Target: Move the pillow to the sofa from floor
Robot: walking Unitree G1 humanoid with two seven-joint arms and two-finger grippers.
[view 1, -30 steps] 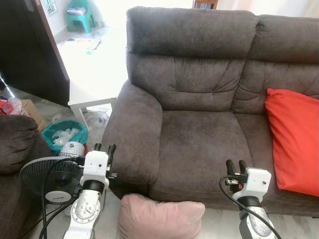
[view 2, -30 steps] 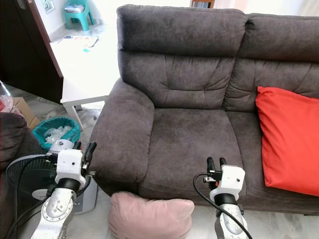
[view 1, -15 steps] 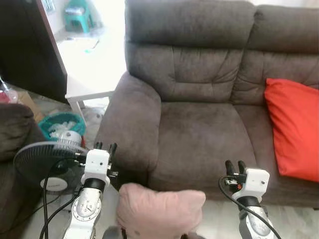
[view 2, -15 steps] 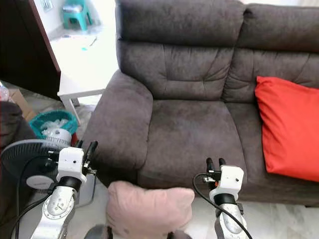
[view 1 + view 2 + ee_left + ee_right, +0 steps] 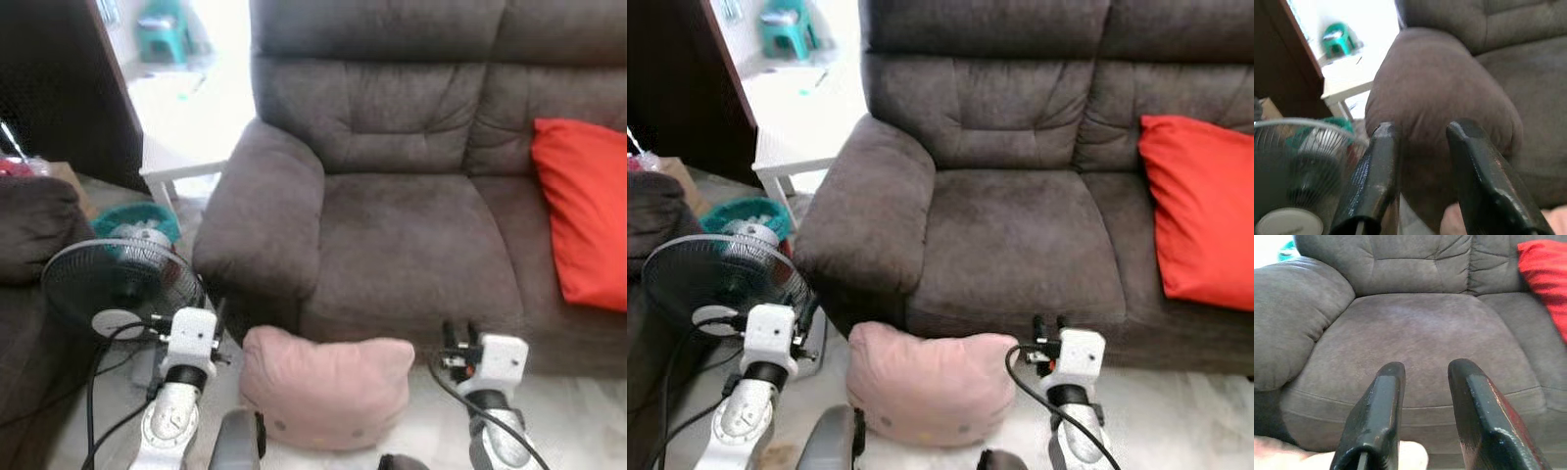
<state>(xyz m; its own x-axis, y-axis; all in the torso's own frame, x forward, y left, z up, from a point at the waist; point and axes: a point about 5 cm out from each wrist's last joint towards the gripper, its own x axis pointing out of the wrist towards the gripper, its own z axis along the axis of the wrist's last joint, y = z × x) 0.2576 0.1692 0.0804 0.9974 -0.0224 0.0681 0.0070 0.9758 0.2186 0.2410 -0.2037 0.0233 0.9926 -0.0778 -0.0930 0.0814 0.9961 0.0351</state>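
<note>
A pale pink pillow [image 5: 328, 387] lies on the light floor, leaning against the front of the dark grey-brown sofa [image 5: 411, 245]. My left gripper [image 5: 216, 315] is open, just left of the pillow and in front of the sofa's armrest [image 5: 1440, 93]. My right gripper [image 5: 458, 333] is open too, just right of the pillow's upper corner, pointing at the seat cushion [image 5: 1425, 338]. Nothing sits between either pair of fingers. A pink edge of the pillow [image 5: 1298, 455] shows beneath the right fingers, and a small corner of the pillow [image 5: 1449, 220] beneath the left ones.
A red cushion [image 5: 583, 211] leans on the sofa's right seat. A black floor fan [image 5: 118, 289] with cables stands left of my left arm, with a teal bin [image 5: 137, 220] and a white low table [image 5: 186, 127] behind it. A dark armchair [image 5: 29, 225] is at far left.
The camera has tipped down and closer, so more floor and the whole pillow show. Both grippers have come down to flank the pillow's upper corners; both stay open.
</note>
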